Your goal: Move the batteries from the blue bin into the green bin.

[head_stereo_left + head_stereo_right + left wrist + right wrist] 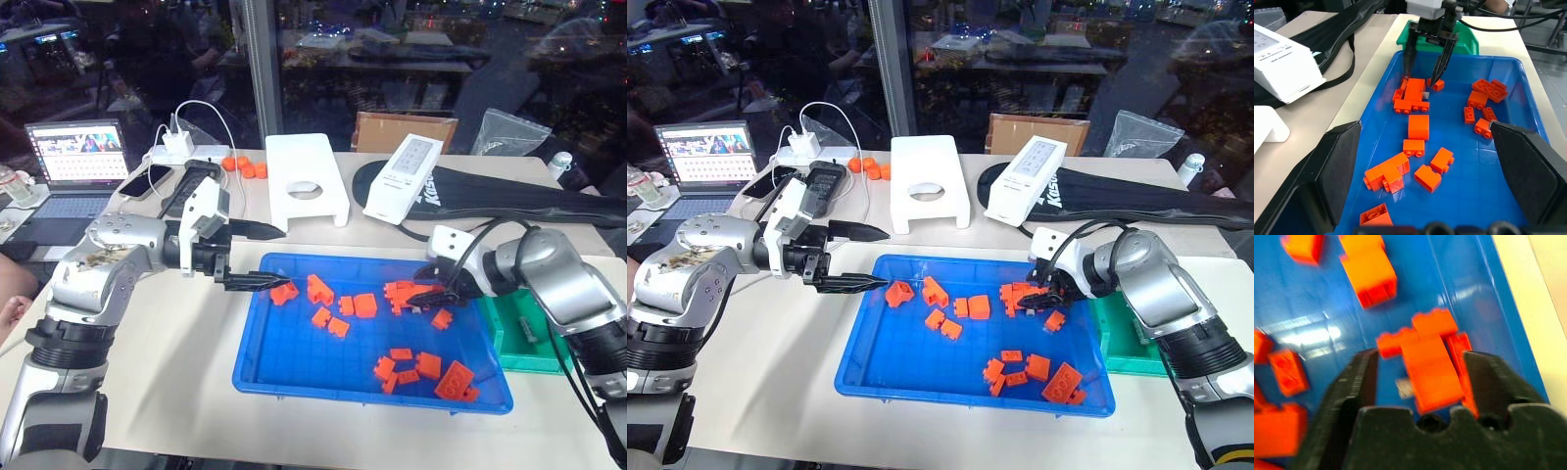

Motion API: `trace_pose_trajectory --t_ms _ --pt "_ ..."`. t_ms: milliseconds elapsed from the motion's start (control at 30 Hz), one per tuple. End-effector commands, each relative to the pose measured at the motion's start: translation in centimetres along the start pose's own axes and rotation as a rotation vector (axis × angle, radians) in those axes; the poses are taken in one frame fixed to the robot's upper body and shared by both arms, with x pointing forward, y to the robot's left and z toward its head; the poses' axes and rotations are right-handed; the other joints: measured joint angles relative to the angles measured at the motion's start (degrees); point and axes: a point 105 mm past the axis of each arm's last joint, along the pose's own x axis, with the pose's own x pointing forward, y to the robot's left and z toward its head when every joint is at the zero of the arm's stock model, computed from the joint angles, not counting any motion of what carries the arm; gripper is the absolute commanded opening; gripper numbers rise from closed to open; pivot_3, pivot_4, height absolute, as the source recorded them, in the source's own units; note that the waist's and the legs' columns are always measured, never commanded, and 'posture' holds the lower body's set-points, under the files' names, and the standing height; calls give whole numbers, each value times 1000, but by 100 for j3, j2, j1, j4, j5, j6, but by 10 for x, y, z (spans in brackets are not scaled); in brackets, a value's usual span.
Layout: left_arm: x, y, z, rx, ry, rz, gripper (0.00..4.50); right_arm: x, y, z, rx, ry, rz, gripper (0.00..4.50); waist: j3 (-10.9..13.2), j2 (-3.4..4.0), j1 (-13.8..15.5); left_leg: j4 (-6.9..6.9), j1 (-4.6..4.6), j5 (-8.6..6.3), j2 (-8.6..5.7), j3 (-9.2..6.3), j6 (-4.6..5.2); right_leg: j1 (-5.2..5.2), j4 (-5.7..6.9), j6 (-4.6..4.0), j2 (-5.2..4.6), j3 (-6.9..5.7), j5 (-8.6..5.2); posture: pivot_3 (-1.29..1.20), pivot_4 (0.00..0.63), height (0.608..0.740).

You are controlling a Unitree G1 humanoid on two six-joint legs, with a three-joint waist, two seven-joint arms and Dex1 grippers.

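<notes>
Laptop [76, 157] open at upper left; white stand [306, 178] upper centre; white box [401, 178] on black bag [509, 196]; orange bricks [353, 305] scattered mid-frame.

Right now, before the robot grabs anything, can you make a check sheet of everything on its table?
Surface: pale table, level.
Job's things: blue bin in the middle; green bin beside it, to the robot's right. A small grey piece peeks from a brick pile, possibly a battery.
Clutter: orange bricks scattered in the blue bin; white stand, white box and black bag behind.
Grippers: left gripper open at the blue bin's edge; right gripper open over the brick pile.
Cables: white charger cables.
Surroundings: laptop, dark window.
</notes>
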Motion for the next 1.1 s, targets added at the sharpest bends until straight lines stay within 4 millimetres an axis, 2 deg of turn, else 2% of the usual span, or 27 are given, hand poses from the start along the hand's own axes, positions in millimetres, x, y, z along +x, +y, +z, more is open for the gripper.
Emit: trace_pose_trajectory --t_ms 33,267,300,333,467,600,700,767,833,1100 --pt "-1 0 6 43 3 2 4500 1 -5 4 -47 -1 17 3397 0 0 -4 0 0 0 0 0 0 -1 1 0 0 1 0 0 150 712" --pt "-4 -1 4 41 16 14 4500 14 -11 -2 -20 4 17 3397 0 0 2 0 0 0 0 0 0 1 1 -6 0 -1 3 0 150 712" --pt "-4 -1 4 41 17 15 4500 13 -12 -1 -14 -4 13 2870 0 0 3 0 -1 0 0 0 0 1 0 -6 0 0 4 0 150 712" --pt "-4 -1 4 40 18 16 4500 12 -13 0 -13 -10 11 2745 0 0 4 1 -1 0 -1 0 0 2 0 -7 0 0 4 0 150 712" --pt "-4 -1 2 41 23 16 4500 3 -10 5 -22 -21 18 1491 0 0 14 1 -1 0 -1 0 0 2 1 -13 -1 0 8 0 150 712" --pt "-3 0 2 43 25 12 4500 -6 -4 15 -37 -43 20 1478 0 0 18 1 -1 0 -1 0 0 2 1 -12 -1 0 7 0 150 712" --pt "-3 1 2 44 27 9 4500 -10 9 27 -35 -80 61 1478 0 0 20 0 -1 0 -1 0 0 2 1 -12 -1 0 7 0 150 712" --pt "-1 1 2 47 28 2 4500 -5 29 33 -54 -90 139 1478 0 0 21 0 -1 0 0 0 0 2 1 -12 0 0 7 0 150 712" --pt "0 2 2 51 29 -1 4500 2 37 41 -67 -106 158 1478 0 0 14 0 -1 0 0 -1 0 2 1 -11 0 -1 6 0 150 712" --pt "-1 3 2 57 40 -6 4500 27 39 77 -153 -177 134 1478 0 0 -2 3 -1 0 0 -1 0 -1 5 -4 1 -1 3 0 150 712"
